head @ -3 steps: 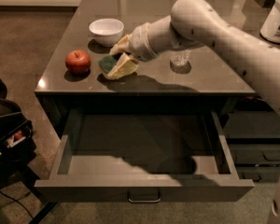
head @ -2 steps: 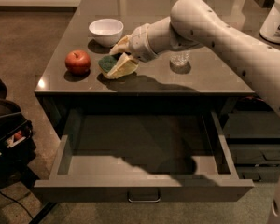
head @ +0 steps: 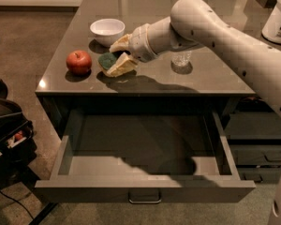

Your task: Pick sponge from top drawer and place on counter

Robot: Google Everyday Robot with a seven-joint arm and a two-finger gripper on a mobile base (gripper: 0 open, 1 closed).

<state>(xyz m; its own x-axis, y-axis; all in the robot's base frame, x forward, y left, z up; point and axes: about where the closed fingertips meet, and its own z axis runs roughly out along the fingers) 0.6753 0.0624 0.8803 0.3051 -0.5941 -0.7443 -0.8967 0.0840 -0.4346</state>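
Note:
The sponge point(head: 107, 60), dark green on top, rests on the counter point(head: 210, 74) near its front left, between a red apple and a glass. My gripper point(head: 111, 60) reaches in from the right, low over the counter. Its two pale fingers point(head: 123, 65) are opening around the sponge, on the far and near sides. The top drawer point(head: 145, 191) is pulled wide open below the counter's front edge. Its grey inside holds nothing that shows, and a small metal loop handle point(head: 144, 200) sits at the centre of its front.
A red apple point(head: 78, 62) sits left of the sponge and a white bowl point(head: 107, 31) behind it. A clear glass point(head: 181, 60) stands under my arm. A white jar point(head: 278, 20) is at the far right. Darker lower drawers point(head: 262, 156) are at the right, and dark equipment point(head: 4, 130) stands on the floor at the left.

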